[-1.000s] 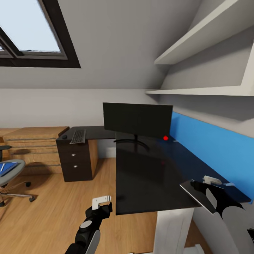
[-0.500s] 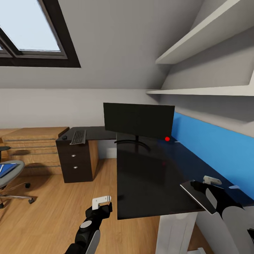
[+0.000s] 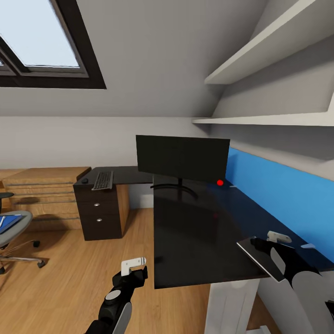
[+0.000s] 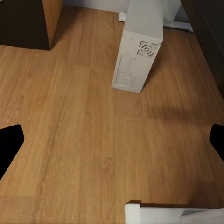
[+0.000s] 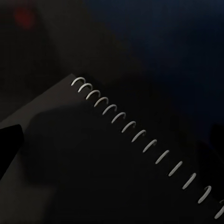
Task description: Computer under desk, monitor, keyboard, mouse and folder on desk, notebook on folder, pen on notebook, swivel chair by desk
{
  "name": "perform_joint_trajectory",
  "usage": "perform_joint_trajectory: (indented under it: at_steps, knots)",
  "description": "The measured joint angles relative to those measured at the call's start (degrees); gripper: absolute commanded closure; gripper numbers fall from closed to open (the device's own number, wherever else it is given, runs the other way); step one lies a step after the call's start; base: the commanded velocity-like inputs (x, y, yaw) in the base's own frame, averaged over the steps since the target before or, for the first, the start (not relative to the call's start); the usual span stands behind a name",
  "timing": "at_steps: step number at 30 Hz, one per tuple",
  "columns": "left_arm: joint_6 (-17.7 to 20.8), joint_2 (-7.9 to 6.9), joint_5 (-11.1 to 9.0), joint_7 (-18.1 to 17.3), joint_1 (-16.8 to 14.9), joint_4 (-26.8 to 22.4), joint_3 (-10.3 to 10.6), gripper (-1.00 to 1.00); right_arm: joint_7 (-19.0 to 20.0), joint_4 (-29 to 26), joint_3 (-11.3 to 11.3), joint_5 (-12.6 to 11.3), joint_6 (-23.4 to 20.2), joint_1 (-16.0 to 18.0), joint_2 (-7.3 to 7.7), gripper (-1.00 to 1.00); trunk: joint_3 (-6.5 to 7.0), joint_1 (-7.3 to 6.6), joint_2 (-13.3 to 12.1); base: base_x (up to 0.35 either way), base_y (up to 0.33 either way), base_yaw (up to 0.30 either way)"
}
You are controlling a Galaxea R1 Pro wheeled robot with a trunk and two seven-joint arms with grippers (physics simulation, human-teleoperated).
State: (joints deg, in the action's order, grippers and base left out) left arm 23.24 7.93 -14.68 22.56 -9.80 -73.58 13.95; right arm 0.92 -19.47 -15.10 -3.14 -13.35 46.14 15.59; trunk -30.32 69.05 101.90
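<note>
We see the bench point(image 3: 199, 227) as the largest thing, a glossy black L-shaped top with a blue back panel point(image 3: 283, 190) and a black drawer unit point(image 3: 97, 211) under its far wing. The wide black monitor point(image 3: 182, 157) stands on the bench near the inner corner, on a thin curved stand. Well apart from the bench, the grey swivel chair point(image 3: 11, 232) sits on the wooden floor point(image 3: 60, 283), with the bright blue folder point(image 3: 8, 223) lying on its seat. A light wooden drawer chest point(image 3: 44, 190) stands just beside the drawer unit. The boxy light grey computer point(image 4: 138, 46) stands upright on the floor, with open planks around it. The dark keyboard point(image 3: 103, 180) lies on the bench above the drawer unit, and the small black mouse point(image 3: 85, 180) sits just beside it. At the near edge of the bench the right gripper point(image 3: 271, 241) has its fingers clenched on the notebook point(image 3: 257, 257), a thin flat slab with a pale wire spiral point(image 5: 140, 135) along one edge, over the bench corner. The left gripper point(image 3: 132, 265) hangs over bare floor beside the bench, fingers point(image 4: 9, 140) spread and released
</note>
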Motion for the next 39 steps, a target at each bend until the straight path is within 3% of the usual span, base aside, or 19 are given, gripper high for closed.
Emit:
perform_joint_trajectory:
  at_steps: [33,39]
  knots:
    - [0.0,0.0,-0.02,0.04,0.0,0.1,0.01,-1.0,0.08,0.12,0.08,-0.17,0.12,0.02,0.07,-1.0,0.0,0.0,0.0,-0.043,0.0,0.0]
    - [0.05,0.0,-0.02,0.04,0.0,0.1,0.01,-1.0,0.06,1.64,0.09,-0.08,0.19,0.03,0.05,-1.0,1.08,-1.31,-2.4,0.0,0.0,0.0]
